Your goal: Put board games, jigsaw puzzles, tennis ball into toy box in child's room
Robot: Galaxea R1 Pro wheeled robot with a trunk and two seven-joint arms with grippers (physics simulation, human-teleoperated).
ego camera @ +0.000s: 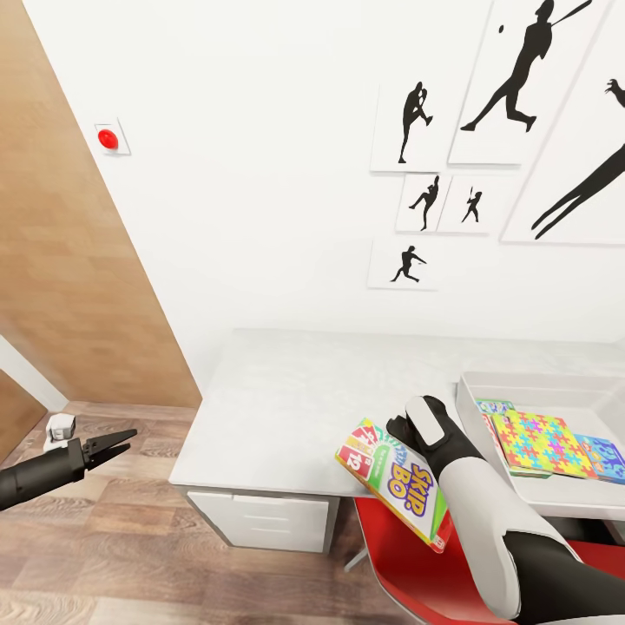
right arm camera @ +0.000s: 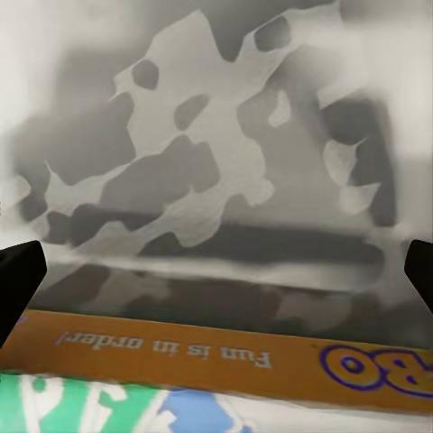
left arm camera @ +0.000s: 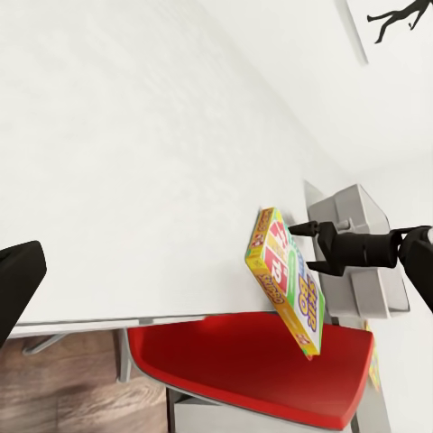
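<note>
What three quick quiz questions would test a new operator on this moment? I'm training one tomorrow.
1. True or false: the Skip-Bo box lies inside the toy box.
2. Which gripper, if either, holds the Skip-Bo box?
3. The jigsaw puzzle is: A) in the toy box, B) on the red chair.

Key:
1. False; it rests tilted over the table edge.
2. Neither; the right gripper is open by the box, and the left gripper holds nothing.
3. A.

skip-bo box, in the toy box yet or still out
Out. The Skip-Bo box rests tilted by the open right claw over the table edge, beside the toy box.
</note>
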